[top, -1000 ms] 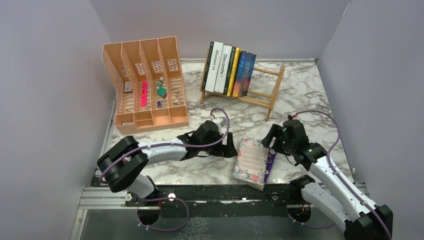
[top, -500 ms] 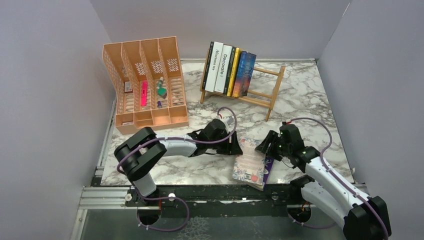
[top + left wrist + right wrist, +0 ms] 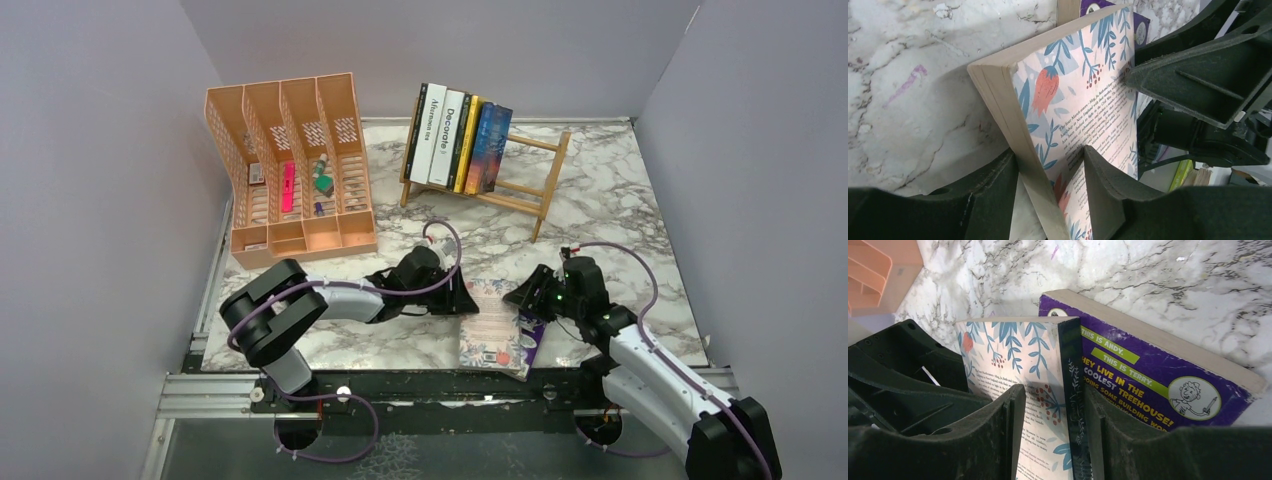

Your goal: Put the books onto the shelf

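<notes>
A floral book (image 3: 492, 325) lies near the front edge, resting partly on a purple book (image 3: 534, 338). My left gripper (image 3: 464, 300) comes at it from the left. In the left wrist view its jaws (image 3: 1050, 152) pinch the floral book (image 3: 1083, 90) by its page edge and cover. My right gripper (image 3: 524, 298) meets it from the right, jaws (image 3: 1054, 390) astride the dark spine of the floral book (image 3: 1013, 355), above the purple book (image 3: 1148, 375). Several books (image 3: 455, 135) stand at the left end of the wooden shelf (image 3: 535, 170).
An orange perforated file organiser (image 3: 290, 170) with small items stands at the back left. Grey walls enclose the marble table (image 3: 600, 210) on three sides. The right part of the shelf holds nothing.
Both grippers have moved in from either side of the floral book and narrowed their jaws onto it. The book has shifted slightly to the left.
</notes>
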Tool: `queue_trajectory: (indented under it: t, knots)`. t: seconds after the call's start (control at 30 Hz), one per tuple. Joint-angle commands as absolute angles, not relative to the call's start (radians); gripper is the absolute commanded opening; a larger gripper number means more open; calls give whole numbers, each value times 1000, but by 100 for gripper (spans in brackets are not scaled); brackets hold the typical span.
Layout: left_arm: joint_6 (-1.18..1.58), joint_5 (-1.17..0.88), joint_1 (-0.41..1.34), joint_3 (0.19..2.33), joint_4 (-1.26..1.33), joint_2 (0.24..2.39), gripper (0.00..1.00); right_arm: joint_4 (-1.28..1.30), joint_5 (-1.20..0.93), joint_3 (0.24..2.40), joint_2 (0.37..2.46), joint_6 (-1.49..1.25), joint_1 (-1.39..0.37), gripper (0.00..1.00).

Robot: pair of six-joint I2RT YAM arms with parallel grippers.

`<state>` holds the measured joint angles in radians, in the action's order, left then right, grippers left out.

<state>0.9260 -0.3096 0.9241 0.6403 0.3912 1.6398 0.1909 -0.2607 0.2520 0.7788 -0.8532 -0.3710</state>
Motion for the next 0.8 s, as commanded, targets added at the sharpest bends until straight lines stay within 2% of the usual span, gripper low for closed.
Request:
queue_trajectory:
  t: [0.0,0.13,0.23,0.4,0.6,0.77]
  knots:
    - [980,-343,943,623,551,1545,43,108,-423,217,787,-909,-389,49]
    - [975,-328,941,610,549,1500,39,99,-410,212,772,-916,-389,49]
    - [977,-321,937,598,550,1496,41,105,-392,216,770,-911,-388,49]
    - [1012,-292,934,580,524,1528,81,151,-321,230,783,-897,-389,53]
    - [1047,-156,935,610,277,1562,92,185,-266,237,809,-881,-389,57]
    - [1088,-163,937,617,220,1572,94,163,-277,229,831,-885,-389,58]
